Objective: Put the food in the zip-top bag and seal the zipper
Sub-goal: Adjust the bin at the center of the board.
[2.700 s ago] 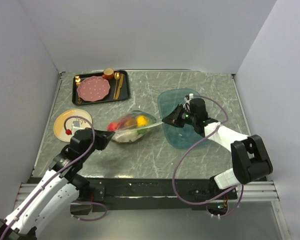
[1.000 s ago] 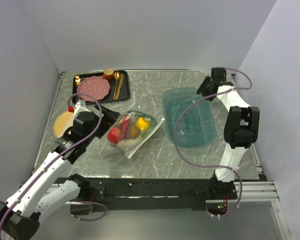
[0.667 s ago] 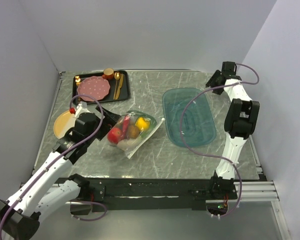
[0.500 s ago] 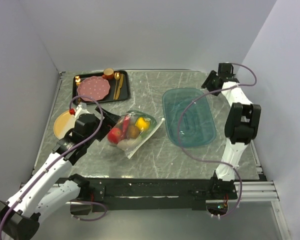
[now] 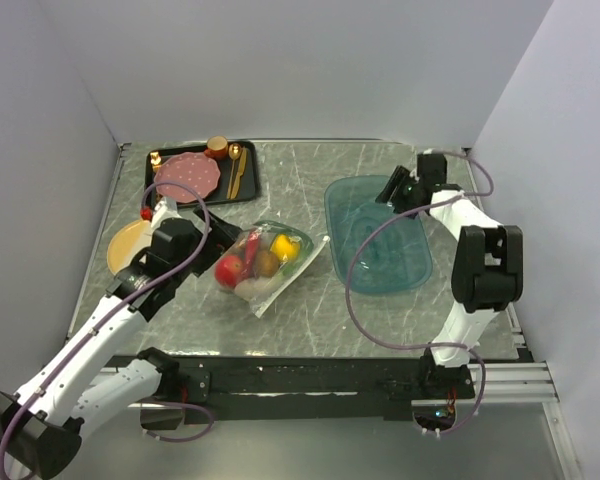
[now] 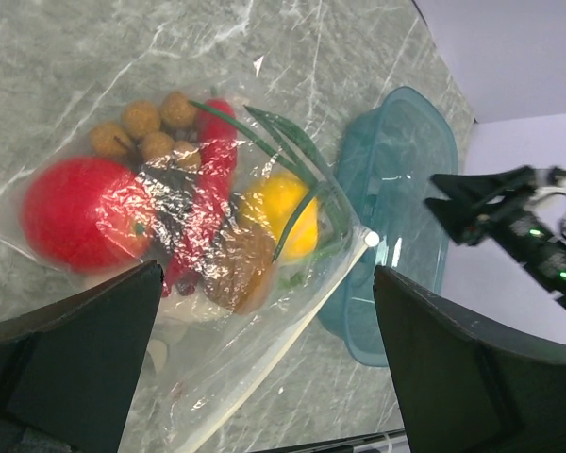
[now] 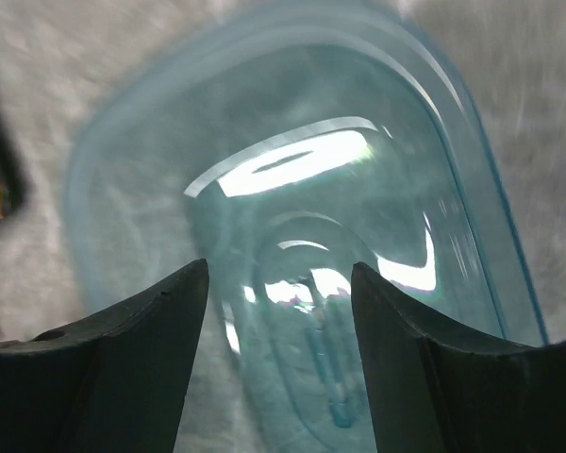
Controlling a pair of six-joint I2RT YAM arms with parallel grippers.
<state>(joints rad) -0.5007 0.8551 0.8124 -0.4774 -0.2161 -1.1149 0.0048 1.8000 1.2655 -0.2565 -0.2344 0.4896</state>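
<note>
1. the left gripper sits just left of the zip-top bag. its wrist view shows the fingers spread wide, with the bag lying between and beyond them and nothing pinched.
2. the zip-top bag lies flat on the grey marbled table, about mid-table and left of centre. the food is inside it: red apple, brown nut cluster, red chili, yellow-orange round fruit and green leaves.
3. the zipper runs along the bag's right-hand edge, facing the teal tray. i cannot tell whether it is pressed shut.
4. a yellow plate lies left of the left arm, partly hidden by it.
5. the teal tray rests on the table right of the bag, apart from it.
6. the right gripper hangs over the tray's far end. its fingers stand apart and hold nothing.
7. at the far left, a black tray carries a pink dotted plate, a small brown cup and gold cutlery.
</note>
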